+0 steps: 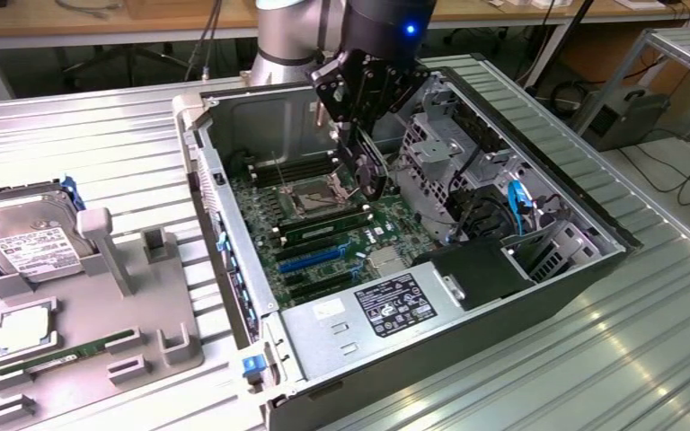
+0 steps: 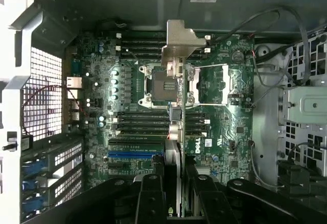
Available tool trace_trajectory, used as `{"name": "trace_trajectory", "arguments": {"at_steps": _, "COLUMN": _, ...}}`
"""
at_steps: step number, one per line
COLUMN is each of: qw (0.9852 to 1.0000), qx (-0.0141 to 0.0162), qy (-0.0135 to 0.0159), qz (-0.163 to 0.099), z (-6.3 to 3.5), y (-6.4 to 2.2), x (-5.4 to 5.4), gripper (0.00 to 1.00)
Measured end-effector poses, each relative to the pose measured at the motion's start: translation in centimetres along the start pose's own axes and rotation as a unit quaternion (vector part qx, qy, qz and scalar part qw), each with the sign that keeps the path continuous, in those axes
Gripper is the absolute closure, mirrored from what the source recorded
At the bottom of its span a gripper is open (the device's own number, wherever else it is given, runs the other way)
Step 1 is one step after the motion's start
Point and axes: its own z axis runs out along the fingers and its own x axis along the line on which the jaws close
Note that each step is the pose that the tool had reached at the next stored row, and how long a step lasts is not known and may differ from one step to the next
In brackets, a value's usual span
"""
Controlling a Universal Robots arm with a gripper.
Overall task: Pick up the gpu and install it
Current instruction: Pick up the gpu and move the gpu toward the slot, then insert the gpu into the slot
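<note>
My gripper point(image 1: 361, 115) hangs inside the open computer case point(image 1: 585, 269), shut on the gpu point(image 1: 367, 169). The card is thin and dark and hangs on edge from the fingers, over the motherboard point(image 1: 321, 224) near the processor socket point(image 1: 319, 191). In the wrist view the gpu point(image 2: 174, 132) shows edge-on, running out from between the black fingers point(image 2: 152, 193), with its silver bracket point(image 2: 180, 42) at the far end. It is held above the board, apart from the slots. The gripper point(image 2: 174, 185) straddles the card's near end.
A blue expansion slot point(image 1: 319, 259) point(image 2: 134, 154) lies on the board beside the card. The drive cage point(image 1: 453, 153) and cables stand close on the exterior view's right. On the exterior view's left, a grey fixture tray point(image 1: 141, 332) carries a hard drive point(image 1: 28, 241) and a green memory stick point(image 1: 64, 357).
</note>
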Motion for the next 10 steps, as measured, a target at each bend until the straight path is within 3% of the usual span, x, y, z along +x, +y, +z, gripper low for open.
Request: {"name": "trace_trajectory", "arguments": {"at_steps": 10, "qw": 1.0000, "qx": 0.0000, "qy": 0.0000, "qz": 0.000, "z": 0.00, "y": 0.00, "x": 0.00, "gripper": 0.74}}
